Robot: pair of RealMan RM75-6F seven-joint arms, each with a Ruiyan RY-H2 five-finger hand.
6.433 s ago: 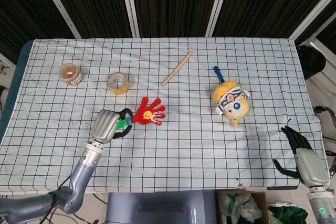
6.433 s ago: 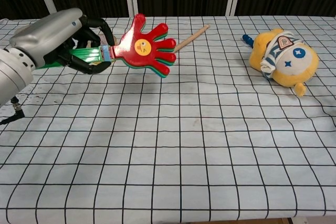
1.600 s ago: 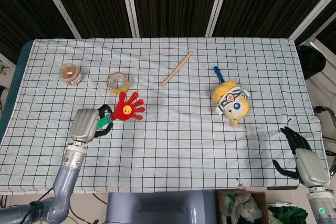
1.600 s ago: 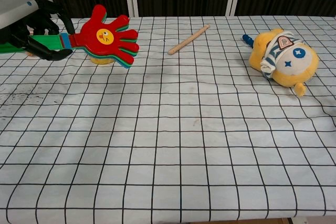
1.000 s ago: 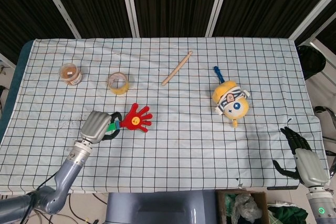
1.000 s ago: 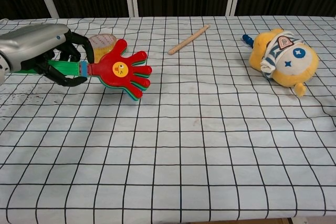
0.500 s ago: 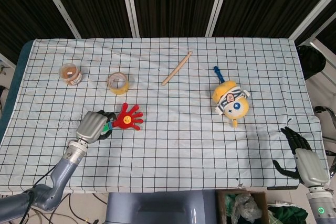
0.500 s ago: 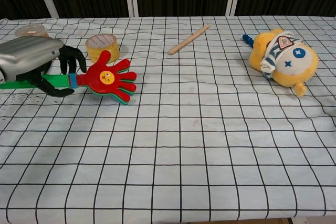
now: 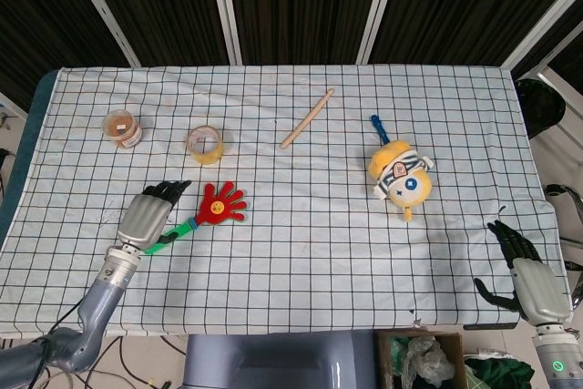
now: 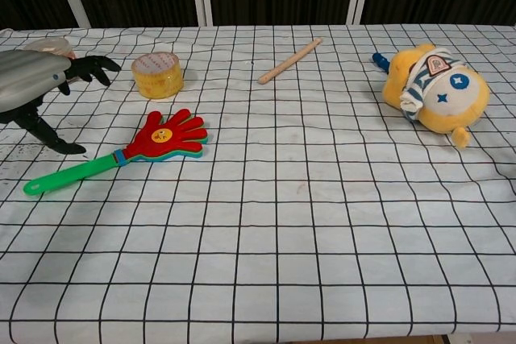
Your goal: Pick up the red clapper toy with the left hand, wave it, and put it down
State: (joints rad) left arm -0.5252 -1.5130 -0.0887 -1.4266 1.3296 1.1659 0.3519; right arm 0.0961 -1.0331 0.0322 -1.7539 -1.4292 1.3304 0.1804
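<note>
With the red clapper toy (image 10: 165, 136) lying flat on the checked surface (image 10: 322, 223), the put-down step appears all but complete.

Item: red clapper toy (image 9: 217, 205). Red hand-shaped head with a yellow face badge, green handle (image 10: 68, 174) running toward 8 o'clock in the chest view. Rests on the cloth, touched by nothing.

Item: left hand (image 9: 146, 216). Sits just beside the handle at its 10 o'clock, fingers (image 10: 95, 62) spread wide and holding nothing. In the chest view the thumb points down near the handle but apart from it.

Item: right hand (image 9: 528, 275). Near the surface's edge at 4 o'clock in the head view, well apart from everything, fingers spread, empty.

Other stock, head view: roll of yellow tape (image 9: 205, 144) at the toy's 12 o'clock; small jar (image 9: 121, 127) further toward 10 o'clock; wooden stick (image 9: 307, 118) at 1 o'clock; yellow plush toy (image 9: 400, 175) with a blue handle, at 3 o'clock.

Handling note, as a judgement: what remains is a clean withdrawal. Best done by lifting the left hand straight up first, fingers kept apart, so the thumb does not catch the green handle and drag or spin the toy. Only then draw back toward 7 o'clock, away from the tape roll. The clapper is light plastic and would slide easily on the cloth if nudged.
</note>
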